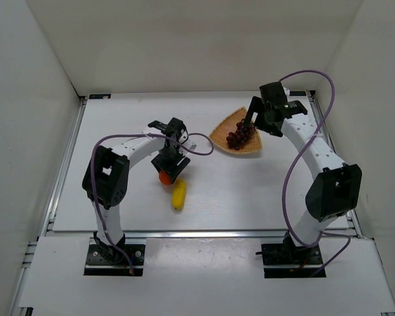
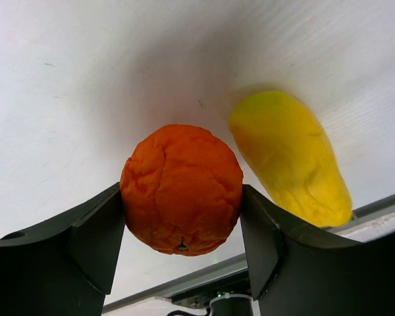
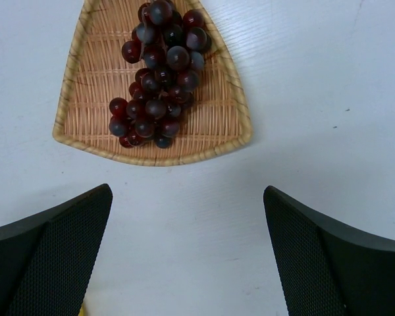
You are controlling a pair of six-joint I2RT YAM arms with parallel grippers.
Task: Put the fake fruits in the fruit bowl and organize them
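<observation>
While the grapes [image 3: 159, 72] already lie inside the fruit bowl [image 3: 214, 125], the other two fake fruits are outside it, so I judge the job roughly a third done. The bunch runs lengthwise through the bowl almost to its wide rim, leaving bare weave on both sides.

The left gripper [image 2: 182, 197] is pinching the orange [image 2: 182, 189], one dark finger pressed against each side of it. I cannot tell whether the fruit is lifted or resting on the table [image 1: 250, 191]. The banana [image 2: 291, 158] lies on the table just beside that gripper, close to the orange and past one finger. Whether the two fruits touch I cannot say. From this gripper the bowl is well apart, off toward the right arm's side.

The right gripper [image 3: 187, 191] hangs with its fingers spread wide and nothing between them, the bowl's wide rim just ahead of its tips.

What is left, as I read it, is carrying the orange across, then the banana, and settling both beside the grapes.

The table between the left gripper and the bowl looks bare. The likelier nuisances are the right gripper sitting so near the bowl, which could crowd an approach, and the left arm's purple cable [image 1: 201, 148], which loops out toward the bowl's near corner. The grapes fill the middle, so the open room is at the sides.
</observation>
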